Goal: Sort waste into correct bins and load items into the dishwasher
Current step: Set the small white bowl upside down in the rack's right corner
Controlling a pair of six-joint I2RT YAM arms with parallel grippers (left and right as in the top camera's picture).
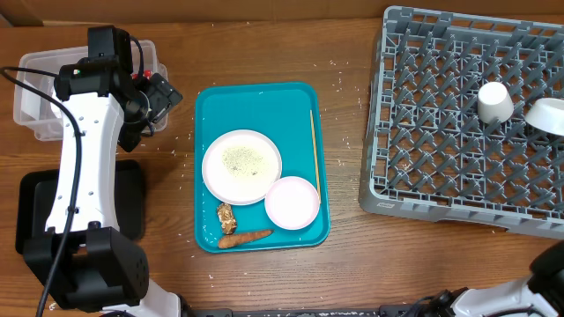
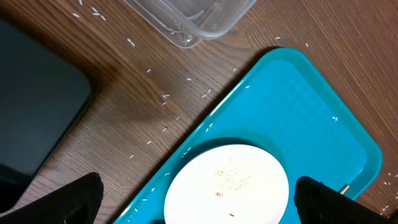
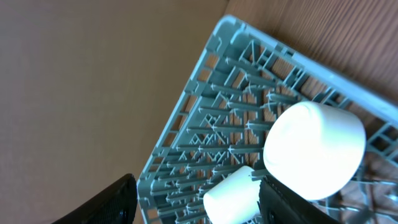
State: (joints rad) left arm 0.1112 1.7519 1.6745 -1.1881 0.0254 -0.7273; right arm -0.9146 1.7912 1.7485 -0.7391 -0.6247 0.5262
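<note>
Spread wide and empty at the left gripper (image 2: 198,186), facing the crumb-dusted plate (image 2: 227,183) on the teal tray (image 2: 298,106), clear bin (image 2: 186,18) close by. Likewise parted and empty at the right gripper (image 3: 199,182), facing the cup (image 3: 231,199) and bowl (image 3: 314,149) in the grey rack (image 3: 205,124).

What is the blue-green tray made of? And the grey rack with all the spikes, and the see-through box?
The teal rectangular tray looks like smooth moulded plastic, with a slight sheen and a rounded rim. The grey grid rack seems to be matte hard plastic, judging by its moulded pegs and lattice. The clear box is probably thin glossy plastic, as the wood shows through it.
</note>
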